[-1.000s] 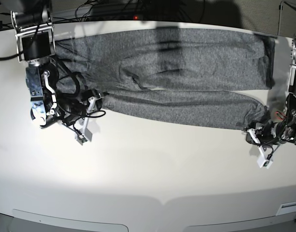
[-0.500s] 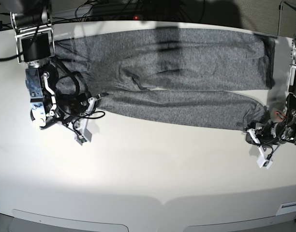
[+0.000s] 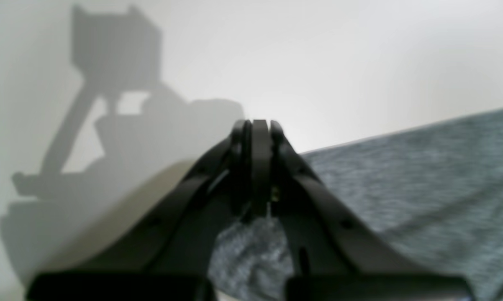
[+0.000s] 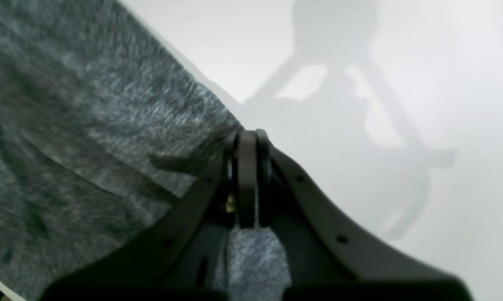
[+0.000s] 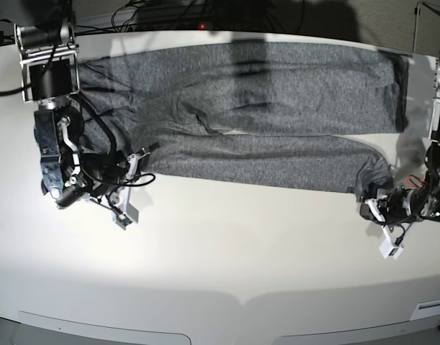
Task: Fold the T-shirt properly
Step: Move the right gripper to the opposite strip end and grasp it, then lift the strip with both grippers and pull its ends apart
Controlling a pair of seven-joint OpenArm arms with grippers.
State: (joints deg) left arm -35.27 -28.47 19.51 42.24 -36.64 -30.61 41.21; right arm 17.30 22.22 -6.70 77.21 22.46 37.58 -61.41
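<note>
- The T-shirt lay spread across the upper half of the base view, a long grey band on the white table, with a narrower fold running along its lower edge.
- My right gripper sat at the left end of that lower fold, jaws pressed together with a strip of grey knit pinched between them.
- My left gripper sat at the lower right corner of the cloth, jaws also pressed together on the fabric edge; how deep that bite went, I could not tell.
- Both pinches looked close to the hem, so I judged a lift might pull the knit free on one side.
- If my two arms rose unevenly, the soft fabric would likely sag in the middle and drag wrinkles into the fold.
</note>
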